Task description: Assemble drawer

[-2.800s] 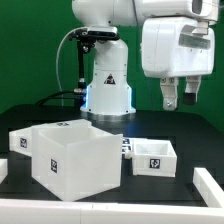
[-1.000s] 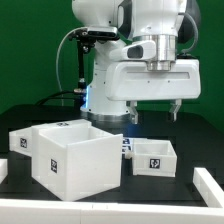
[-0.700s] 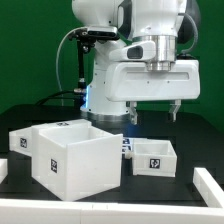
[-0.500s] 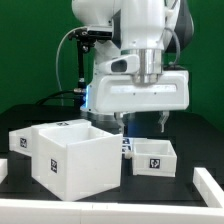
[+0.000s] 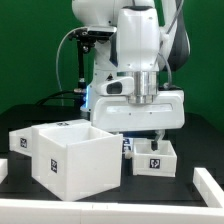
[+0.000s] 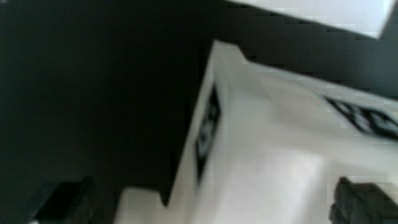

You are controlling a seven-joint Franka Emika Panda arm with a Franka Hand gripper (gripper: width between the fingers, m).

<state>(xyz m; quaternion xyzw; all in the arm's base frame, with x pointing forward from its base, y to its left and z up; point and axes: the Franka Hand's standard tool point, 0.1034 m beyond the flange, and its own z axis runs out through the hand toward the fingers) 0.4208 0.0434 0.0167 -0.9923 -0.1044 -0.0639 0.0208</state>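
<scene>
While the big white cube-shaped plastic housing (image 5: 70,158) sits alongside, the two-finger gripper (image 5: 142,143) hangs jaws-apart over the small shallow white plastic drawer (image 5: 165,158) just beside that housing. Grasp step I'd say; next: lower, pinch a wall.

On my screen a plain green wall (image 5: 30,40) fills the far side of the scene, lit evenly from left to right. Below it the tabletop (image 5: 25,112) is matte black and gives back little light. A white rim (image 5: 60,213) runs along its near edge. The wrist view catches the same black surface, only blurred.
</scene>
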